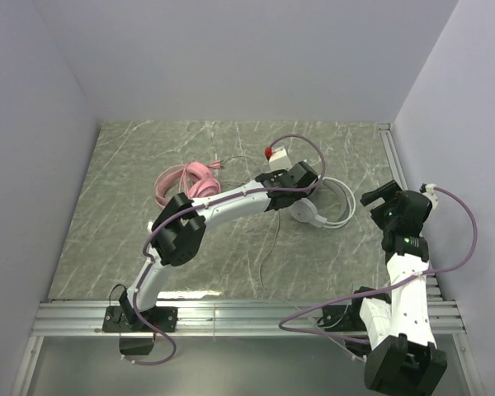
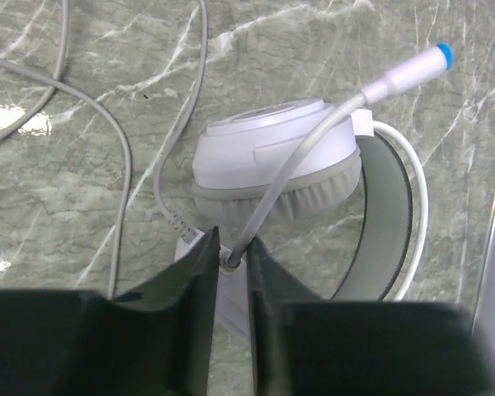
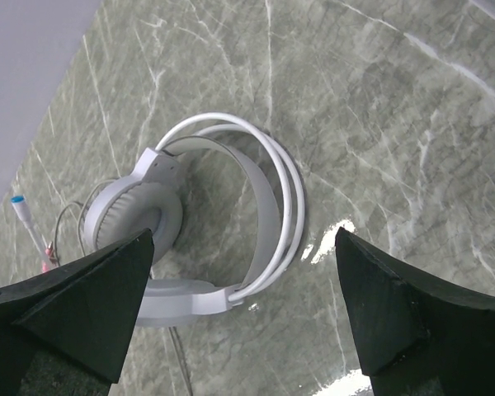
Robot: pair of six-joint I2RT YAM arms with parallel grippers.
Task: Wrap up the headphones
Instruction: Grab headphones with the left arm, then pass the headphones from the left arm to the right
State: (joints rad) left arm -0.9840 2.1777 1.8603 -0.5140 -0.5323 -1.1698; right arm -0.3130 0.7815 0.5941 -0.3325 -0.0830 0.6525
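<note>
Now, nearest the arm bases, the right gripper [image 3: 243, 235] hangs to the right of the white headset [image 3: 268, 198], pointed towards it, its jaws spread wide and holding nothing. The headset lies on its side on the grey marbled table [image 1: 148, 247]. Just beyond, the left gripper [image 2: 231, 246], on the arm stretched across from the left, has its jaws pinched onto the headset's white microphone boom close beside one grey-cushioned earcup [image 2: 272, 165]. That boom runs up past the cup to a microphone [image 2: 412, 70] with a blue tip. Thin slack cable [image 2: 120, 148] loops over the table alongside. Farther back and left lies the pink headset [image 1: 186, 181], well apart from both grippers
</note>
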